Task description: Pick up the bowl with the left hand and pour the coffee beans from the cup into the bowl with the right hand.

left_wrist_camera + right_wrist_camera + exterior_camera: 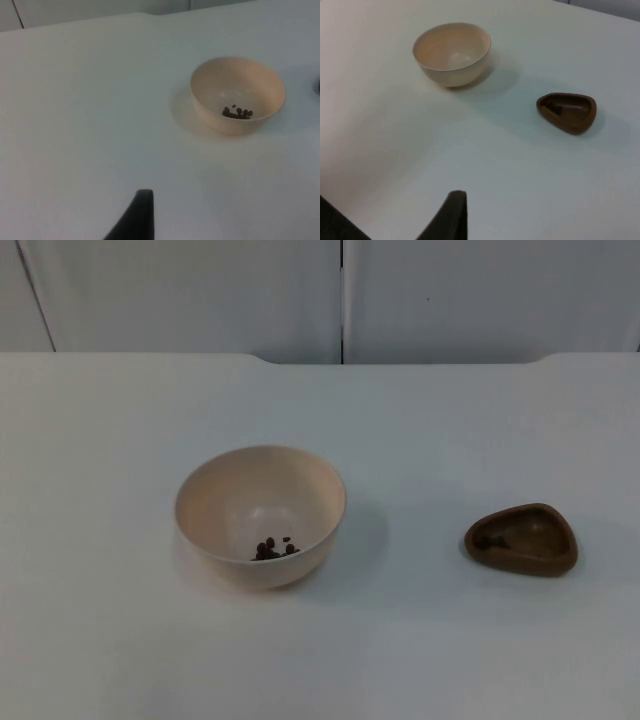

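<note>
Bowl (260, 515) well ahead of left gripper (135, 220) | rigid, light, smooth; grip rim | jaw state of either gripper: cannot tell

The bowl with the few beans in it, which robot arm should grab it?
Probably the left. The bowl stands toward the left arm's side of the table, and the brown cup lies toward the right arm's side, so each arm has its own reach.

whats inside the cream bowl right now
A small cluster of dark coffee beans lies at the bottom of the cream bowl, toward its near wall. In the right wrist view that wall hides them.
</note>
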Available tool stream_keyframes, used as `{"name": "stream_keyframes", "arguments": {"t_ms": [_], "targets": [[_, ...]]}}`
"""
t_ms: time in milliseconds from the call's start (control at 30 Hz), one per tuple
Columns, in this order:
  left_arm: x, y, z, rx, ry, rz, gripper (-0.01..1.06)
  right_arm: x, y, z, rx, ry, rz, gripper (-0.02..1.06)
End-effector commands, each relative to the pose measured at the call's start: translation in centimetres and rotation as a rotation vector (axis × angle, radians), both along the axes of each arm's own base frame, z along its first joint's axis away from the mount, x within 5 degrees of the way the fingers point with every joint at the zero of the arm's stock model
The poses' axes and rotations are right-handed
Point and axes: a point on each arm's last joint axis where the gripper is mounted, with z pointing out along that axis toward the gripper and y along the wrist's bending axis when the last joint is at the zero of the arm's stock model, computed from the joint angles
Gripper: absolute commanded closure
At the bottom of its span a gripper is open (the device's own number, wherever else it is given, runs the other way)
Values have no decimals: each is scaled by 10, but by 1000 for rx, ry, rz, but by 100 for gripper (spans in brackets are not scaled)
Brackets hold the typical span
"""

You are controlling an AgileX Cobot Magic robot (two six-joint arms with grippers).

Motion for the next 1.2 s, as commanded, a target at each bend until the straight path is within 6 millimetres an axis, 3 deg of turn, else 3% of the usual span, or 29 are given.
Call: {"name": "stream_keyframes", "arguments": {"t_ms": [0,400,833,1167], "targets": [[0,0,-1,-5,3,6,0,1,0,0,5,-13,-4,-1],[0,0,-1,-3,2,42,0,1,0,0,5,-13,-4,-1],[1,-1,-1,-4,2,273,0,1,0,0,5,-13,-4,-1],[2,-1,-1,-4,2,282,0,1,0,0,6,-16,-4,-1]]}}
